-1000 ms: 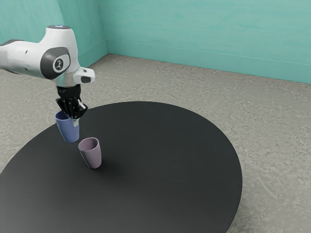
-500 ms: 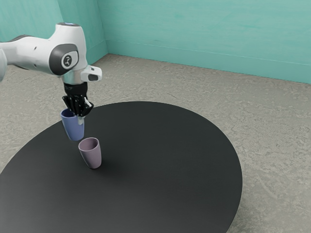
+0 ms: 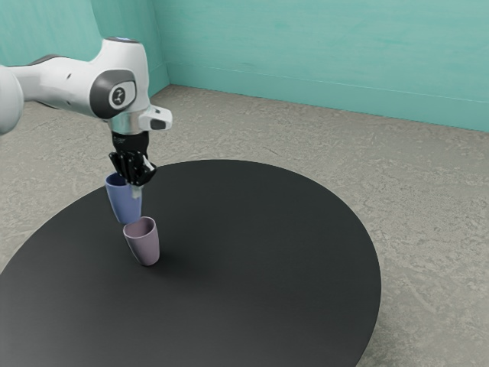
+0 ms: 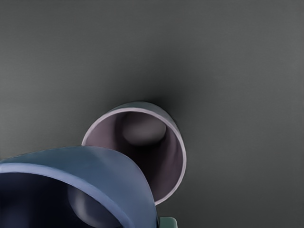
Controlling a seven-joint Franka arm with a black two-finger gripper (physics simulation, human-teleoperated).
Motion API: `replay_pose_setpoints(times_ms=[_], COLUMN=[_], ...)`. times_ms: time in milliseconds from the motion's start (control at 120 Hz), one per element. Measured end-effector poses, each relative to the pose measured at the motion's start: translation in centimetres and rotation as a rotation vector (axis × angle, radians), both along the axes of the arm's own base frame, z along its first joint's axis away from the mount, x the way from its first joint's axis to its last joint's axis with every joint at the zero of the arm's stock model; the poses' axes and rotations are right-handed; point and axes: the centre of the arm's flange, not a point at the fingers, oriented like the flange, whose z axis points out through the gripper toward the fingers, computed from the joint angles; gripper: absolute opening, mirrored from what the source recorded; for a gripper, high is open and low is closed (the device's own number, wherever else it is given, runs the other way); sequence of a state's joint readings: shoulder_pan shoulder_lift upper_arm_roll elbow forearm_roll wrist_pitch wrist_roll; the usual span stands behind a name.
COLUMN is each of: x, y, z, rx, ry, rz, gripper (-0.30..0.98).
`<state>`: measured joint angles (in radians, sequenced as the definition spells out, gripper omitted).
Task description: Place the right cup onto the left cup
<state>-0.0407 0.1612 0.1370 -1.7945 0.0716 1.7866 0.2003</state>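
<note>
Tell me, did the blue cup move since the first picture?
Yes. The blue cup has moved toward the exterior view's right, so it now looks closer to the pink cup, which has stayed put.

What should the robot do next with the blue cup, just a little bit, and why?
I think I should ease the blue cup sideways toward the pink cup before lowering it. My gripper has hold of the blue cup, but it's beside the pink one, not centered over it, and the pink cup's open top faces up, ready for it.
</note>
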Motion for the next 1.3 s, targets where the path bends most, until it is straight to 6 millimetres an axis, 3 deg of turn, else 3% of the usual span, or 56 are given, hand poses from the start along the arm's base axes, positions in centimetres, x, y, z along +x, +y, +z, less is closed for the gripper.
replay_pose_setpoints(times_ms=[233,1300], x=[0.9,1.8], y=[-0.6,-1.9], z=[0.3,-3.7], rx=[0.001,-0.004], ry=[-0.005,0.059], rz=[-0.011,-0.026], gripper=[-0.10,-0.10])
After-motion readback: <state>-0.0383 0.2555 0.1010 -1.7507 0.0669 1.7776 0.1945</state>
